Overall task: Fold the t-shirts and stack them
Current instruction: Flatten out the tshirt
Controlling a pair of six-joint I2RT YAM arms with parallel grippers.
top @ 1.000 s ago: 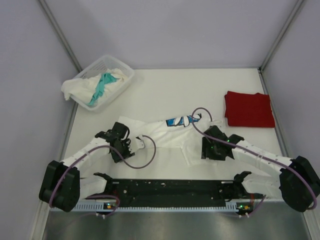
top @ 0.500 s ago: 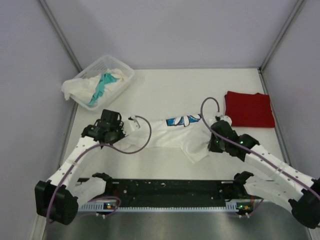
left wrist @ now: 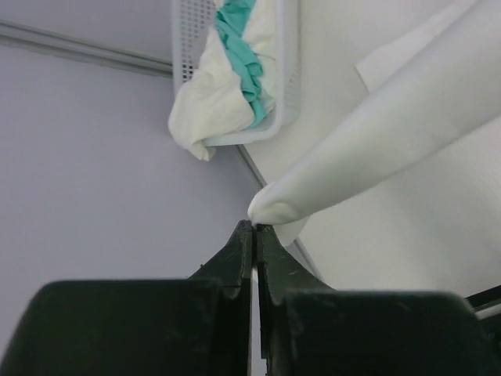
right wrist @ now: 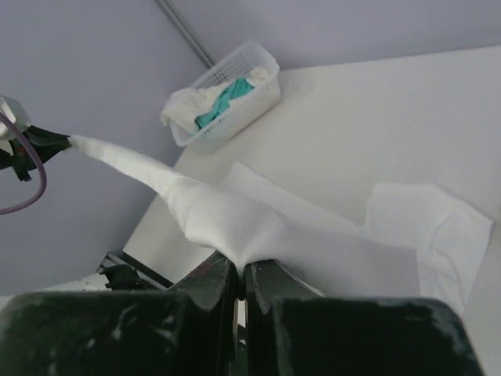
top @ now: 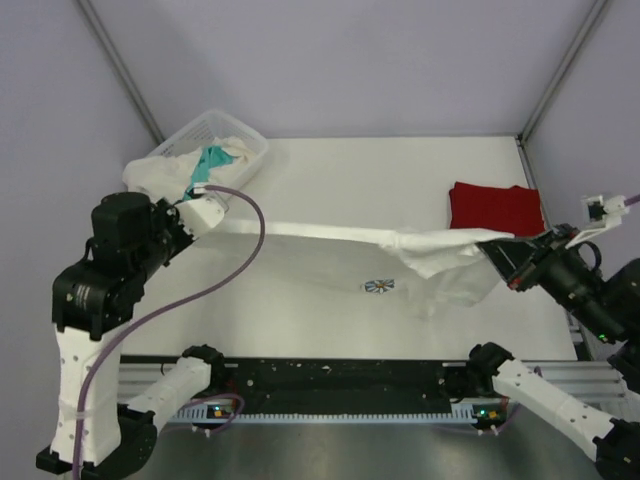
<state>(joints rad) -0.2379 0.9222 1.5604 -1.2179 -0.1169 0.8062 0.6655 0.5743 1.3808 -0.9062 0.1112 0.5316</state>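
A white t-shirt (top: 340, 234) is stretched taut above the table between both grippers, and its lower part sags to the tabletop with a small blue flower square (top: 379, 286) showing. At the left, my left gripper (top: 205, 222) is shut on one end of it; in the left wrist view the cloth (left wrist: 376, 149) bunches right at the fingertips of that gripper (left wrist: 255, 225). My right gripper (top: 495, 252) is shut on the other end, and the cloth (right wrist: 258, 227) folds into its closed jaws (right wrist: 240, 266). A folded red t-shirt (top: 495, 212) lies at the right.
A white lattice basket (top: 243, 158) stands at the back left, holding a crumpled white shirt (top: 155, 175) that spills over its rim and a teal one (top: 205, 165). Grey walls close in both sides. The black rail with the arm bases (top: 330, 380) runs along the near edge.
Both grippers closed on the white shirt, then lifted and pulled apart, left going left and right going right. The shirt went from lying spread out on the table to a taut raised span.
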